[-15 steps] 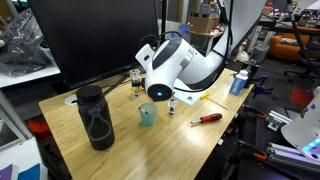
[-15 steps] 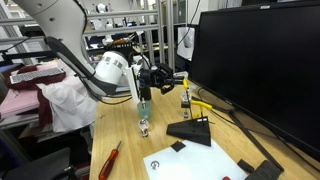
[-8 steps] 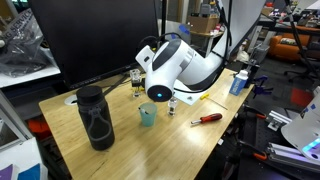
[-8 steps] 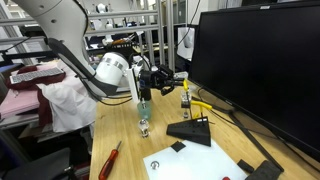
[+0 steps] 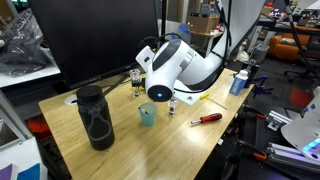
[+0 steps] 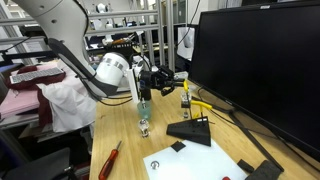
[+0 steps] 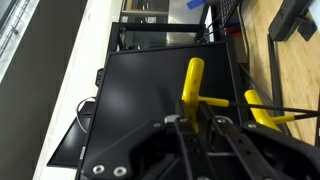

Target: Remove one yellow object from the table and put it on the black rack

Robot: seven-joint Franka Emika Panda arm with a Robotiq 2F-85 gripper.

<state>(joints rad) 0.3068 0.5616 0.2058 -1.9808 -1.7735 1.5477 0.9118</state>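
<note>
My gripper (image 7: 190,122) is shut on a yellow object (image 7: 192,82), a stick-like handle that stands up between the fingers with a thin dark shaft crossing it. In an exterior view the gripper (image 6: 178,84) holds this yellow object (image 6: 185,91) above the table (image 6: 122,135), just over the black rack (image 6: 190,130). Another yellow object (image 7: 262,110) shows to the right in the wrist view. More yellow pieces (image 6: 201,107) lie by the rack. In an exterior view the gripper (image 5: 157,51) is near the monitor, and a yellow piece (image 5: 192,98) lies on the table (image 5: 190,145).
A big black monitor (image 6: 260,70) stands right behind the rack. A teal cup (image 5: 147,115), a tall dark bottle (image 5: 95,117) and a red-handled screwdriver (image 5: 207,118) are on the table. A small clear bottle (image 6: 144,126) stands near the rack.
</note>
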